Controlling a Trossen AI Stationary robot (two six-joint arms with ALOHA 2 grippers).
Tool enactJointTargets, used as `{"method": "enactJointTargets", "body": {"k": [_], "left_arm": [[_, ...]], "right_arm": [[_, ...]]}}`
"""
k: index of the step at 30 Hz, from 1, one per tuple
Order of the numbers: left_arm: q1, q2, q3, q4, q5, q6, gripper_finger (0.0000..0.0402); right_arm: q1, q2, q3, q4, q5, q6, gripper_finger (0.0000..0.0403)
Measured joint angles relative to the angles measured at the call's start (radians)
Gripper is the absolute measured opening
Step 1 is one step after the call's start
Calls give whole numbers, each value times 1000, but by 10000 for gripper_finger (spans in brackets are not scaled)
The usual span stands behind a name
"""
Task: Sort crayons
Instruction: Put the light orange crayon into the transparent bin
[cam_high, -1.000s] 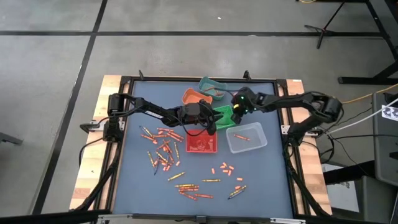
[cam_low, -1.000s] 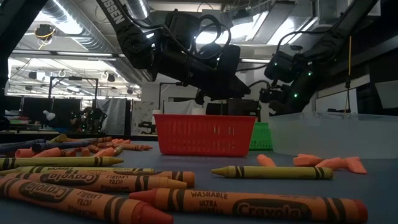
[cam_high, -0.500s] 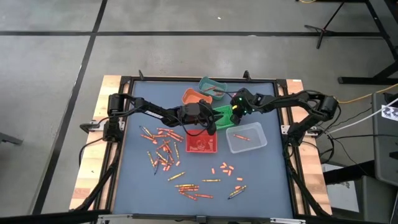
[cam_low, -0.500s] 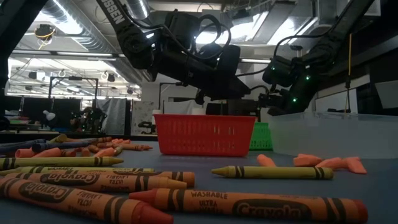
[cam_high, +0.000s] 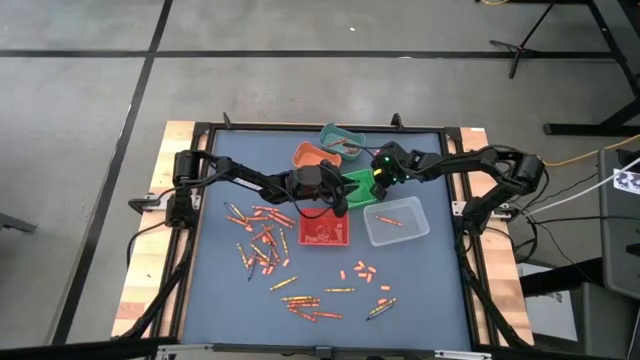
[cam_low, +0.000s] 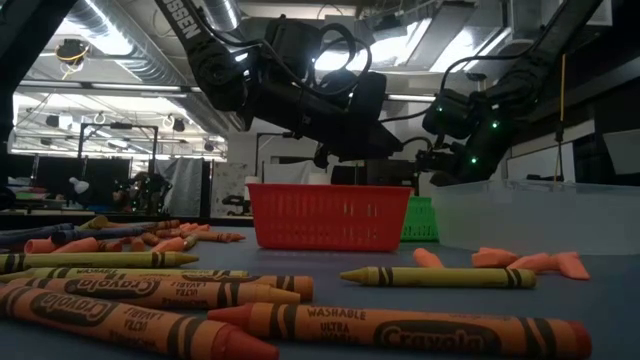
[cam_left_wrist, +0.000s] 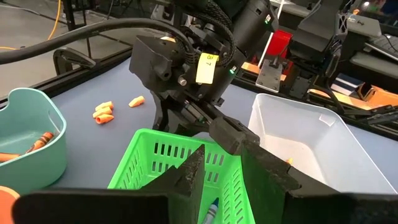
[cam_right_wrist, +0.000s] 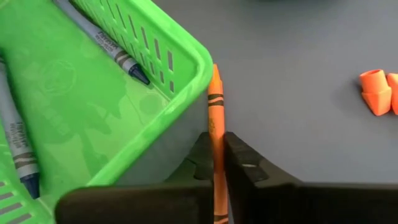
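My right gripper (cam_right_wrist: 216, 146) is shut on an orange crayon (cam_right_wrist: 214, 99) just outside the rim of the green bin (cam_right_wrist: 93, 93), which holds blue and grey crayons. In the high view my right gripper (cam_high: 374, 183) is down at the table beside the green bin (cam_high: 356, 186). My left gripper (cam_left_wrist: 221, 165) is open and empty above the same bin's other side (cam_left_wrist: 155, 155), between the green bin and the red bin (cam_high: 325, 232). Many loose crayons (cam_high: 262, 240) lie on the table at the left and near edge. My right gripper pinches the orange crayon's lower part (cam_right_wrist: 216, 138) between its two fingers. The crayon lies along the fingers and its pointed end (cam_right_wrist: 214, 70) sticks out past their tips. It is down at the table, beside the green bin's rim.
A clear bin (cam_high: 397, 222) stands right of the red bin. An orange bin (cam_high: 312, 155) and a teal bin (cam_high: 340, 138) stand at the far side. Orange stubs (cam_high: 362, 270) and more crayons (cam_high: 320, 305) lie near the front. The two grippers are close together.
My right gripper has moved down a little beside the green bin, closed on the orange crayon, and has then held still.
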Motion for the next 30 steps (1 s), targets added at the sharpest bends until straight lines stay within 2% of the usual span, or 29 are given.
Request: {"method": "enactJointTargets", "body": {"k": [9, 15, 20, 22, 27, 30], "left_arm": [[0, 0, 0, 0, 0, 0, 91], [0, 0, 0, 0, 0, 0, 91], [0, 0, 0, 0, 0, 0, 91], [0, 0, 0, 0, 0, 0, 91], [0, 0, 0, 0, 0, 0, 91], [0, 0, 0, 0, 0, 0, 91]], "right_arm": [[0, -19, 8, -43, 3, 0, 28], [-2, -79, 62, -240, 39, -36, 17], [-1, -139, 130, -439, 193, -58, 20], [-1, -161, 159, -510, 224, -58, 20], [-1, -221, 217, -667, 223, -58, 19], [-1, -264, 250, -746, 173, -56, 20]]}}
